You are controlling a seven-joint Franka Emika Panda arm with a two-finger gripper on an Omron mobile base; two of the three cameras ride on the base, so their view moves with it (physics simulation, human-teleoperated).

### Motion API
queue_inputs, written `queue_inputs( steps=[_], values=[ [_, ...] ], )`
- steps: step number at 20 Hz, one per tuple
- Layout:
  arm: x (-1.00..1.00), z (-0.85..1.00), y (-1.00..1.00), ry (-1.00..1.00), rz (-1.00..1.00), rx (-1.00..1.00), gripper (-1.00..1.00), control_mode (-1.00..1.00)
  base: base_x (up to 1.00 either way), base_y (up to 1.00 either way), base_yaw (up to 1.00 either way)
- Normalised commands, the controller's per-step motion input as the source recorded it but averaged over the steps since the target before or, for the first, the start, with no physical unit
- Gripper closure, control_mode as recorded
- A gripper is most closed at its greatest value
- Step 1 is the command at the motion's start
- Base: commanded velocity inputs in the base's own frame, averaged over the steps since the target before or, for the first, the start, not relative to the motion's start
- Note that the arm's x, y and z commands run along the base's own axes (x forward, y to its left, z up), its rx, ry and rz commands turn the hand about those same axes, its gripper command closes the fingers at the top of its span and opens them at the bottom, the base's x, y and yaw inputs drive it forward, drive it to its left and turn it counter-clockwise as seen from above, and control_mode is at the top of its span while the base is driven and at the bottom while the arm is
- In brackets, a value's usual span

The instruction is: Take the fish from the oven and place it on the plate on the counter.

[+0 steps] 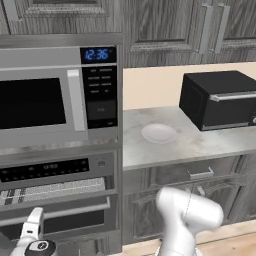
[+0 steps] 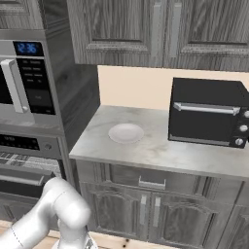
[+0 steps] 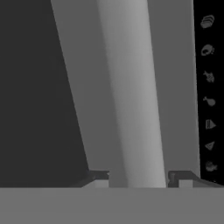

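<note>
While the gripper (image 3: 138, 178) faces the oven (image 1: 55, 200) door at close range, its two dark finger tips stand apart, one on each side of the long bar handle (image 3: 131, 96), which runs between them. Whether the tips touch the bar cannot be told; the jaws are spread, not clamped. Beside the handle in the hand view lie the dark glass of the door and the black control strip (image 3: 209, 87) with its row of small icons. In the left base view the hand sits low before the oven door, which is partly open. The fish is not visible; the partly open door shows a strip of the rack inside and hides the rest. Above the oven sits the steel microwave (image 1: 57, 95). On the counter (image 2: 160, 151) to the right, the white plate (image 2: 126, 133) lies bare, near a black toaster oven (image 2: 208, 113) and apart from it.
</note>
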Motion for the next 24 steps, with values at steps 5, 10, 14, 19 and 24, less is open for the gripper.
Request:
queue_inputs(
  steps=[5, 10, 14, 19, 24],
  values=[
    [-0.91, -0.99, 0.0, 0.08, 0.02, 0.0, 1.0, -1.0, 0.0, 0.0, 0.0],
    [-0.89, -1.0, 0.0, 0.1, 0.01, 0.0, 1.0, -1.0, 0.0, 0.0, 0.0],
    [-0.82, -1.0, 0.0, 0.09, 0.0, 0.0, 1.0, -1.0, 0.0, 0.0, 0.0],
    [-0.74, -1.0, 0.0, 0.1, 0.01, -0.02, 1.0, -1.0, 0.0, 0.0, 0.0],
    [-0.58, -0.77, 0.0, 0.06, 0.01, 0.0, 1.0, -1.0, 0.0, 0.0, 0.0]
  ],
)
